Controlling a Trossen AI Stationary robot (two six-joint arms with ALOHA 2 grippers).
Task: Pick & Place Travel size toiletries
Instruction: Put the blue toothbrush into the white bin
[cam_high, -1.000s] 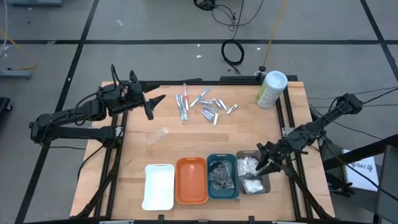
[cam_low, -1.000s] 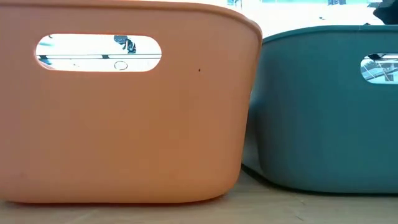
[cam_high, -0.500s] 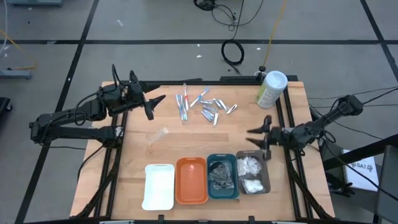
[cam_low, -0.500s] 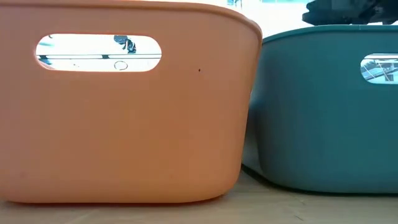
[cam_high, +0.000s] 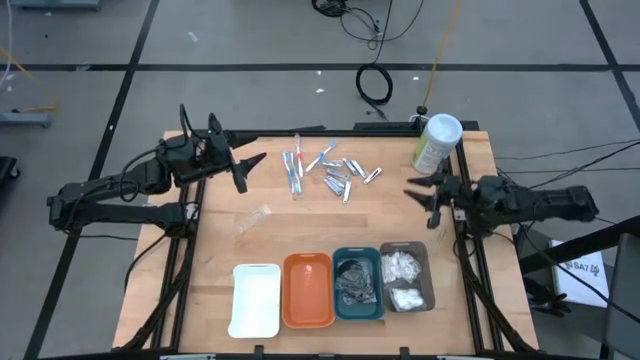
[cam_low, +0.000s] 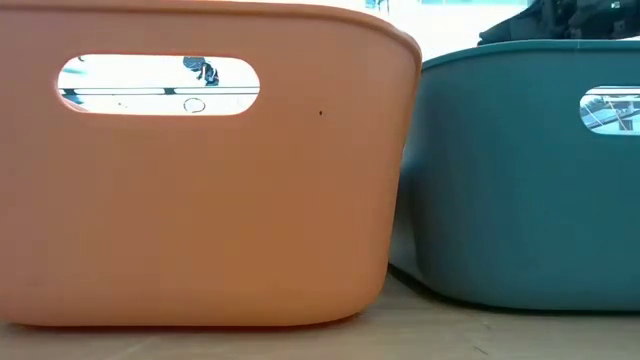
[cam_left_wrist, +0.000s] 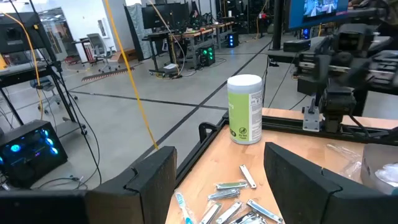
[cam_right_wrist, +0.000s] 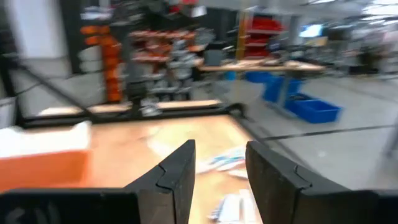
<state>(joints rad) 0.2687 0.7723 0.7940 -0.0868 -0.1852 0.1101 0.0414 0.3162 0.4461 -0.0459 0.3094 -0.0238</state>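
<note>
Silvery clippers (cam_high: 345, 178) wait on the counter (cam_high: 300, 235); left tool, fingers apart and empty, must reach them next.

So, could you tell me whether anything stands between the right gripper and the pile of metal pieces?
Nothing visible does. The right gripper, open and empty, sits near the table's right edge; bare wood separates it from the metal pieces. The canister stands off that line.

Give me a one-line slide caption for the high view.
Both end effectors, left and right, open and empty beside scattered toiletries; four trays line the table's front edge.
</note>
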